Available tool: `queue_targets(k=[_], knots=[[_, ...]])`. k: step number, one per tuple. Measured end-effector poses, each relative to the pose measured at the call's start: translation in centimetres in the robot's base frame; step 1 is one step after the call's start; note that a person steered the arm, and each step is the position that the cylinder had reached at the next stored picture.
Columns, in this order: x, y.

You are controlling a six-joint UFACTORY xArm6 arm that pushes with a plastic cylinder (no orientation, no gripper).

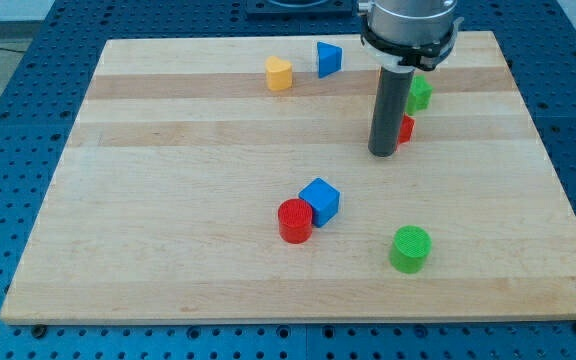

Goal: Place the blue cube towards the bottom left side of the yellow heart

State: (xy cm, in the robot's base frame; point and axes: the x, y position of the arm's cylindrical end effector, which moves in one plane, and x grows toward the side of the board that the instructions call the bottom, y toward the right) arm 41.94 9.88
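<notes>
The blue cube (320, 201) sits near the board's middle, touching a red cylinder (294, 221) at its lower left. The yellow heart (279, 73) lies near the view's top, left of centre, with a blue triangular block (329, 59) just to its right. My tip (382, 153) is at the end of the dark rod, right of centre. It is up and to the right of the blue cube, well apart from it, and far down and right of the yellow heart.
A red block (406, 129) shows partly behind the rod on its right. A green block (420, 93) lies above it. A green cylinder (410, 249) stands at the lower right. The wooden board (168, 250) lies on a blue perforated table.
</notes>
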Motion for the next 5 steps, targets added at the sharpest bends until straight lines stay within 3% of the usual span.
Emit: queue_targets(k=[3,5], knots=[[-0.2,0.2],[7.4,-0.9]])
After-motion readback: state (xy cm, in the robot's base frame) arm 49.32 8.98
